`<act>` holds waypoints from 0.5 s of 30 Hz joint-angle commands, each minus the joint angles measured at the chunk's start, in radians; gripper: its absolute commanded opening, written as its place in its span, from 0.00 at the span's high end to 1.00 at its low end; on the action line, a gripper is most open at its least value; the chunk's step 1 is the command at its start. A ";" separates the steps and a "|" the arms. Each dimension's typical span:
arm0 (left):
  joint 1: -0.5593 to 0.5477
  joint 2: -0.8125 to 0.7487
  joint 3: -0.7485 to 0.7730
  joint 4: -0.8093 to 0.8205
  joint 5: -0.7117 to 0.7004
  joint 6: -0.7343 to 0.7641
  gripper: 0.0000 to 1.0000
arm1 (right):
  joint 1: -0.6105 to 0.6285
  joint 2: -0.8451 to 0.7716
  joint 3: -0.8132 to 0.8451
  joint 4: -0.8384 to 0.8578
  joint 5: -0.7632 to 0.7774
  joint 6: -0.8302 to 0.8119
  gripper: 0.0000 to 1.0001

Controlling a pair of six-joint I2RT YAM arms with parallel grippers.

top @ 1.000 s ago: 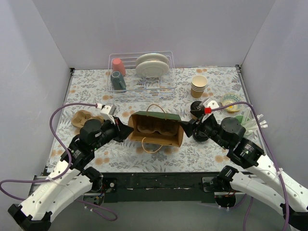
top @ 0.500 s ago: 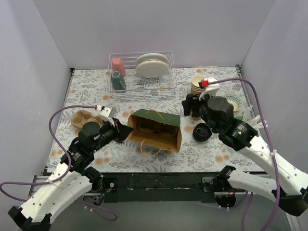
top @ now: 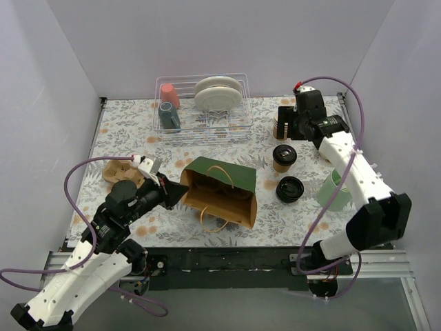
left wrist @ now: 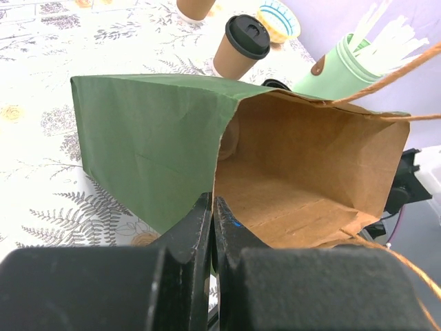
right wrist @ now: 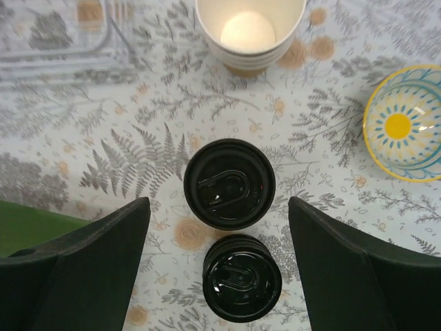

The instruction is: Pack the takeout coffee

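No readable text or labels anywhere

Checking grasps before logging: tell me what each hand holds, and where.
Left hand pinches the paper bag by its mouth edge. Right hand is open, empty.

— Where's the takeout coffee [top: 282, 157]?
— Right of the paper bag [top: 219, 192], which lies on its side. A stack of lids sits just in front of it, a stack of paper cups [top: 284, 124] behind.
— And the dish rack [top: 202, 108]?
— At the back, behind the bag.
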 commanded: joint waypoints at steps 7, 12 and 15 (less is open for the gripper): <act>0.002 -0.037 -0.021 0.005 0.013 -0.020 1.00 | -0.142 0.215 0.069 -0.067 -0.306 -0.206 0.05; 0.002 -0.015 -0.031 0.013 0.034 -0.031 1.00 | -0.144 0.254 0.092 -0.072 -0.356 -0.297 0.06; 0.002 -0.014 -0.034 0.017 0.039 -0.031 1.00 | -0.142 0.242 0.058 -0.050 -0.405 -0.323 0.07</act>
